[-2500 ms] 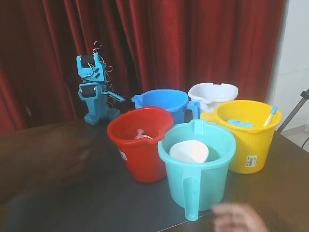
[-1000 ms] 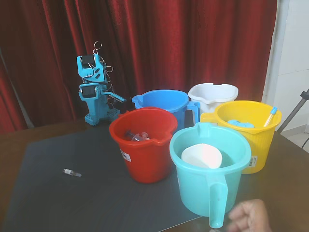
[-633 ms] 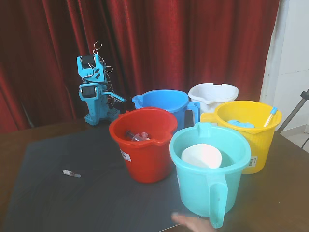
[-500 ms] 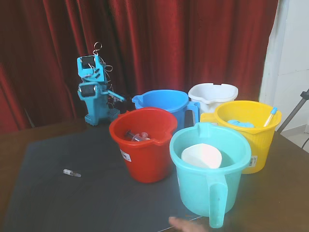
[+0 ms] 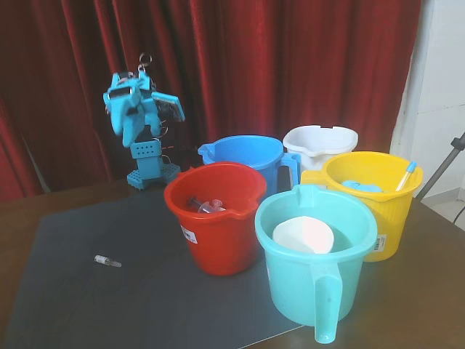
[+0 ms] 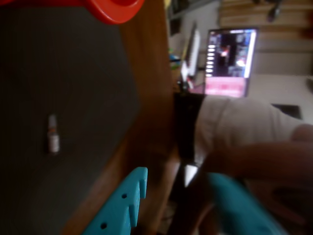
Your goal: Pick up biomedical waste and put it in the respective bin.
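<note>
Teal bucket sits nearest the fixed cam, white bowl-like thing inside; red bin just behind it to the left, w/ a sticker on its side and some clear bits already in it. That bin is the landmark. The vial lies on its side on the dark mat, well left of the bin and a bit nearer the cam, nothing touching it; wrist view shows it too, alone on the mat. Yellow, blue and white buckets stand behind and right of the bin. Arm is farthest back, behind-left of the bin, raised and blurred, so prob. just starting the reach. Pincer state: partly open; two teal fingers show at the wrist view's bottom edge. Step: approach, pre-grasp. Next needs a swing fwd and down over the vial, jaws astride its short axis.
</note>
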`<state>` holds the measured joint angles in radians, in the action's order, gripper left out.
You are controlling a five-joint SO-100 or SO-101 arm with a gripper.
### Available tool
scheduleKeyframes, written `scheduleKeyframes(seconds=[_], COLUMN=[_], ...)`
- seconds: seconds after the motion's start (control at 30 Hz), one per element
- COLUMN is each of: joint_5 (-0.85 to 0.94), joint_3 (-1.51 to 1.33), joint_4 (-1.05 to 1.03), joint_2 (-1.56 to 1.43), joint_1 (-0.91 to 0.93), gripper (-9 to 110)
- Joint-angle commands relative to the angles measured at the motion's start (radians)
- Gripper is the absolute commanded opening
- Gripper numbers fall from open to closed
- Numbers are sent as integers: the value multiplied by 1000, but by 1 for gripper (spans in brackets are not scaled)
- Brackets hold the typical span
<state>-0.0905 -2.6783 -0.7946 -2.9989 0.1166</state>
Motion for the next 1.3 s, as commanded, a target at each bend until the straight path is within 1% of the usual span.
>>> scheduleKeyframes(seconds=[0.0,0.23,0.37,0.47,0.6,0.7,0.9,1.03,1.17,1.27], joint_5=[-2,6,8,18,153,236,238,244,233,230], joint_3=[190,649,778,788,795,781,753,713,732,796], joint_4=[-146,-446,-525,-525,-511,-451,-377,-285,-265,-265], joint_2=[192,727,931,1035,1078,1081,1089,1097,1187,1295], joint_1=[5,11,69,112,173,238,258,255,255,253], gripper=[25,25,25,25,25,25,24,17,17,17])
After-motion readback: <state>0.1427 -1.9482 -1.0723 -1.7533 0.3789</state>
